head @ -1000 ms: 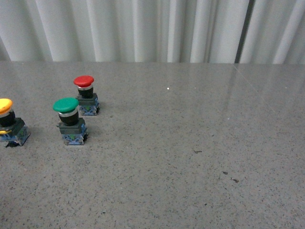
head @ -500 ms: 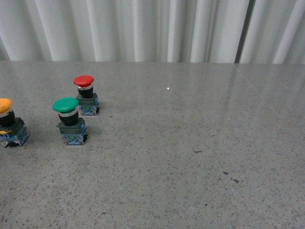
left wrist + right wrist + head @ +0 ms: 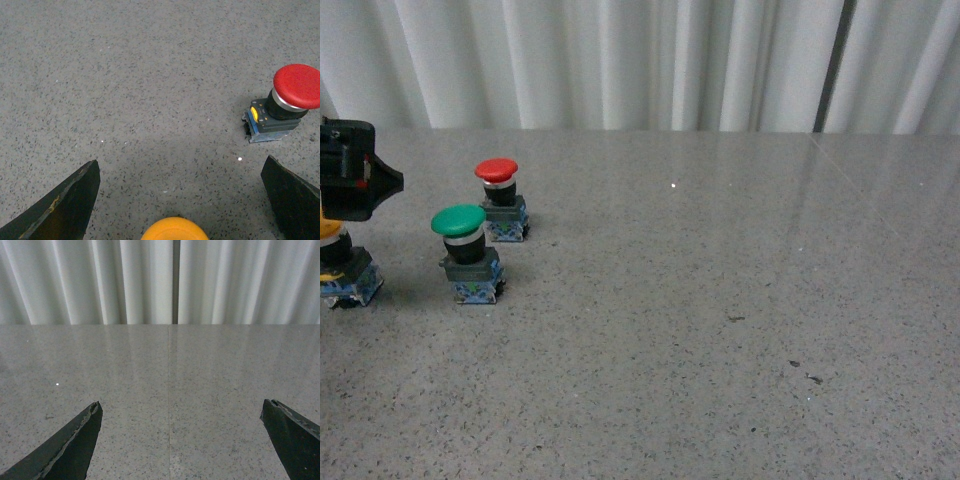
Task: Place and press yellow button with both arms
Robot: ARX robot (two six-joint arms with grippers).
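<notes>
The yellow button stands at the table's far left edge in the front view. My left arm hangs just above it and hides most of its cap. In the left wrist view the yellow cap shows at the frame edge, centred between the fingers but short of the tips. My left gripper is open and empty. My right gripper is open and empty over bare table, facing the curtain; it does not show in the front view.
A green-capped button stands just right of the yellow one. A red-capped button stands behind it and also shows in the left wrist view. The grey speckled table runs to a white curtain.
My left arm has come into the front view from the left, above the yellow button, and now covers most of its cap. The buttons have not moved.
</notes>
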